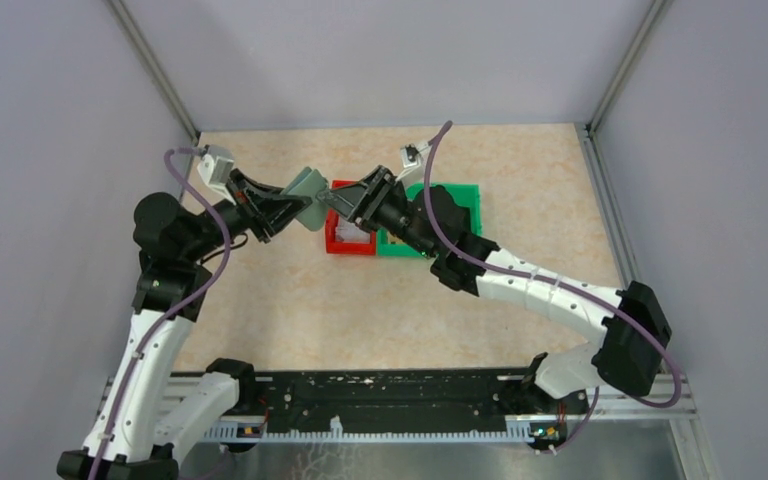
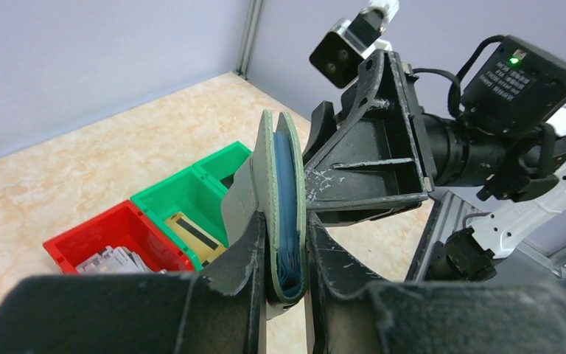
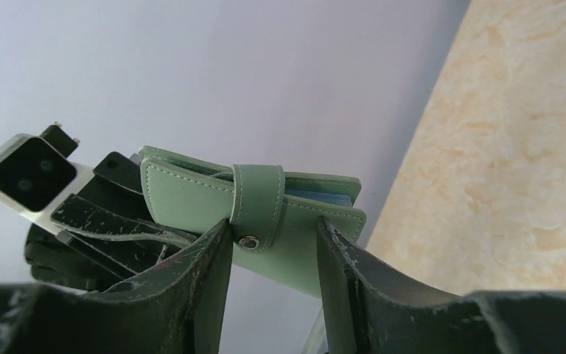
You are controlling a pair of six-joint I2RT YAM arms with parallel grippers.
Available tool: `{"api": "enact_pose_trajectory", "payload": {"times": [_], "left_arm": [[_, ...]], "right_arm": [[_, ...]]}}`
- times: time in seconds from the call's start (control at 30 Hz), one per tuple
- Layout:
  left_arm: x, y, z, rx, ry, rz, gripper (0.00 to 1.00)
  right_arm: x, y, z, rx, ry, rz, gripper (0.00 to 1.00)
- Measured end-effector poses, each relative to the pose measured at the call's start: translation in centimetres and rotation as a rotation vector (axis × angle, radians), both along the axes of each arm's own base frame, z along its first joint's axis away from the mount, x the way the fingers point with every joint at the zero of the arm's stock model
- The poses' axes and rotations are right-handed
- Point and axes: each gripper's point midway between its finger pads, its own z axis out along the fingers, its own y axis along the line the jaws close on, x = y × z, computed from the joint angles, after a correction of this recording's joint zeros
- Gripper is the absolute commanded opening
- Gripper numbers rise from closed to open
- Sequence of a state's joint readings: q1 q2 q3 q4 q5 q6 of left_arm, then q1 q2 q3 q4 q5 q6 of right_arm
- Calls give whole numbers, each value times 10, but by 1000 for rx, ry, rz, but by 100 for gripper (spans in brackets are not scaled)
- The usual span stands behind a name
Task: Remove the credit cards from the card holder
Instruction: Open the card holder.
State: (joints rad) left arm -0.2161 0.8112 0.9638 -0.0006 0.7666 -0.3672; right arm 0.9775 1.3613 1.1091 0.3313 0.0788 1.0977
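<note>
The card holder is a pale green folding wallet, held in the air over the table's far middle. My left gripper is shut on its folded end; in the left wrist view the holder stands edge-on with blue inner pockets showing. No card shows in it. My right gripper is open, its fingers either side of the snapped closing tab in the right wrist view. Pale cards lie in the red bin, and a yellowish striped card lies in the green bin.
A red bin and a green bin stand side by side on the table under and behind the right gripper. Grey walls enclose the table on three sides.
</note>
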Motion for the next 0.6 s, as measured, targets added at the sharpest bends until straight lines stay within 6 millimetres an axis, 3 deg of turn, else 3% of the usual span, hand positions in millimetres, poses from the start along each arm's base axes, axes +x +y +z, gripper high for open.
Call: {"api": "enact_pose_trajectory", "payload": {"times": [0.6], "left_arm": [[-17, 1, 47, -32, -172, -23, 0]], "right_arm": [[-30, -3, 50, 319, -141, 202, 40]]}}
